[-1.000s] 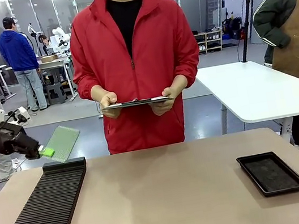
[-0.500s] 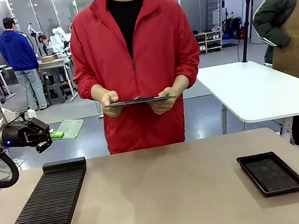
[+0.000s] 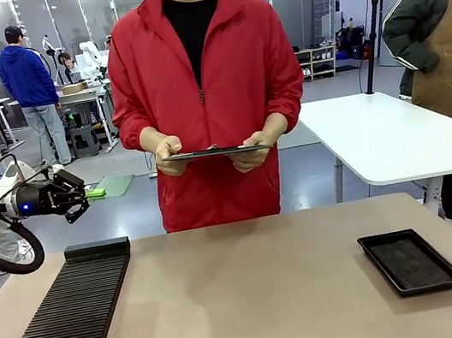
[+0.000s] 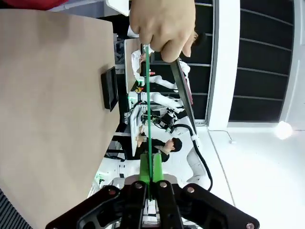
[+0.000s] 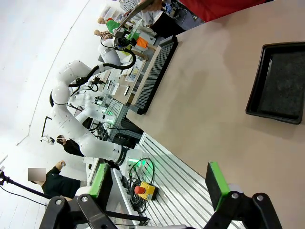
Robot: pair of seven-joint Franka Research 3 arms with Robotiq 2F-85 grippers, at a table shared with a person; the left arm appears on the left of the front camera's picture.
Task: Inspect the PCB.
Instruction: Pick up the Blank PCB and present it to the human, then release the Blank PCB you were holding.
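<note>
I read my left gripper [image 3: 89, 193] farther right and higher than a second ago | the PCB [image 3: 116, 186] it clamps now lies nearly level, no longer tilted face-up toward me

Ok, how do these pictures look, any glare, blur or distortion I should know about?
Front view: evenly lit and sharp, the PCB in the left gripper seen at a slant. Left wrist view: rolled sideways, the PCB a thin green line, a lamp flare at the right. Right wrist view: tilted, wide-angle bending, upper left washed out white, the black tray crisp.
</note>
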